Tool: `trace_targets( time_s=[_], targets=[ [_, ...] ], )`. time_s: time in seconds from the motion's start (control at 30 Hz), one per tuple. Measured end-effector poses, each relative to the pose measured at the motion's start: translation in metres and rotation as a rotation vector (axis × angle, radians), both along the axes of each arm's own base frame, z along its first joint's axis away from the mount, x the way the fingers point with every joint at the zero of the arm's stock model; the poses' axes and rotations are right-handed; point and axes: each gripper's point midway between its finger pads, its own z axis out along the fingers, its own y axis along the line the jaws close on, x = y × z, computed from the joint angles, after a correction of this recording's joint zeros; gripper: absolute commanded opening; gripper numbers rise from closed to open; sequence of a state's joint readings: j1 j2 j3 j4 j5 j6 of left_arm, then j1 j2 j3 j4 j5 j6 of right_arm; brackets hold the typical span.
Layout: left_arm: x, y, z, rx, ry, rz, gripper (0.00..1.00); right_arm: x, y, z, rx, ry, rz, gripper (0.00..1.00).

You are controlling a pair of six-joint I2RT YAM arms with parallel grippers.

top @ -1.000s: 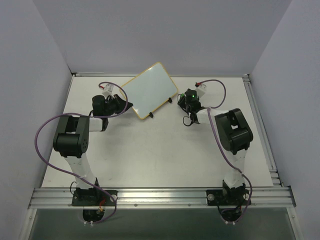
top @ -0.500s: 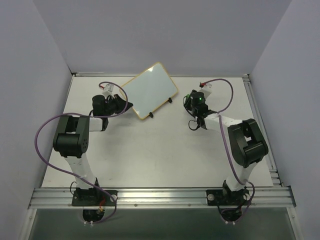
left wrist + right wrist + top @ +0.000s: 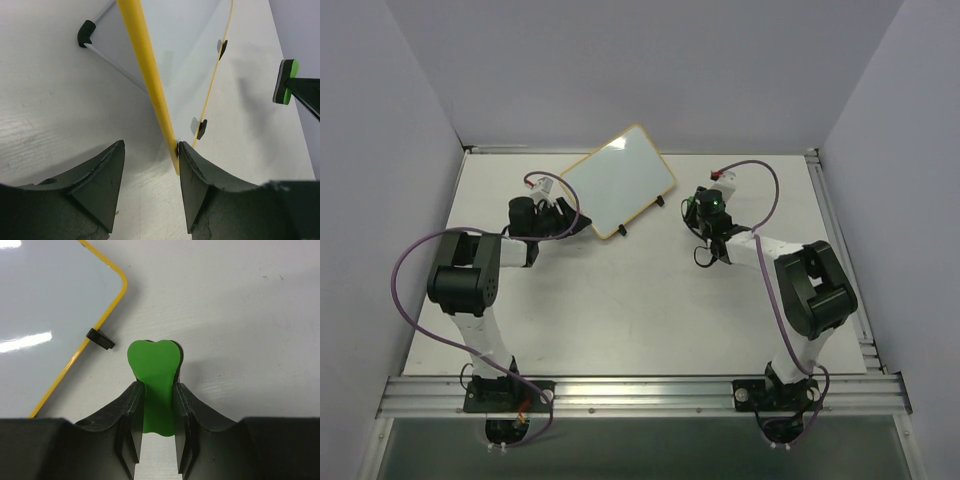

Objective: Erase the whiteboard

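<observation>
The whiteboard (image 3: 618,180) stands tilted at the back of the table, with a yellow frame and a clean white face. My left gripper (image 3: 570,221) is open at its near left edge. In the left wrist view the yellow frame (image 3: 150,85) runs down between my fingers, and its lower corner touches the right finger (image 3: 192,170). The left gripper (image 3: 150,146) holds nothing. My right gripper (image 3: 692,208) is shut on the green eraser (image 3: 154,365), just right of the board's corner (image 3: 117,287) and apart from it. The eraser also shows in the left wrist view (image 3: 285,82).
A wire stand with a black cap (image 3: 86,37) props the board from behind. Two black feet (image 3: 201,129) sit on its lower edge; one shows in the right wrist view (image 3: 100,338). Grey walls close in the table (image 3: 620,300) at the back and sides.
My right gripper swung away from the board's right edge with the eraser, then came back a little. My left gripper shifted slightly nearer and lower along the board's edge.
</observation>
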State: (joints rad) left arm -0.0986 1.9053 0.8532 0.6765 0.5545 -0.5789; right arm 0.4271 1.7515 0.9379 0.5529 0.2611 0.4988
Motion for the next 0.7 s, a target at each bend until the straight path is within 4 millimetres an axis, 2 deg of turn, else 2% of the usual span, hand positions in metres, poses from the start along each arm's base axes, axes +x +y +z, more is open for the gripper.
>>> trace_targets(
  time_s=[0.23,0.37,0.53,0.7],
  targets=[
    [-0.017,0.001,-0.005,-0.004,0.021,0.002,0.57,-0.006,0.003,-0.004,-0.035,0.020,0.019,0.00],
    [-0.033,0.001,0.004,-0.015,0.015,0.020,0.59,-0.016,0.007,-0.013,-0.072,0.067,0.043,0.00],
    [-0.061,0.005,0.035,-0.012,-0.024,0.081,0.59,-0.021,0.014,-0.017,-0.086,0.106,0.075,0.02],
    [-0.089,0.018,0.088,-0.033,-0.117,0.182,0.61,-0.014,0.025,-0.025,-0.087,0.142,0.115,0.04]
  ],
)
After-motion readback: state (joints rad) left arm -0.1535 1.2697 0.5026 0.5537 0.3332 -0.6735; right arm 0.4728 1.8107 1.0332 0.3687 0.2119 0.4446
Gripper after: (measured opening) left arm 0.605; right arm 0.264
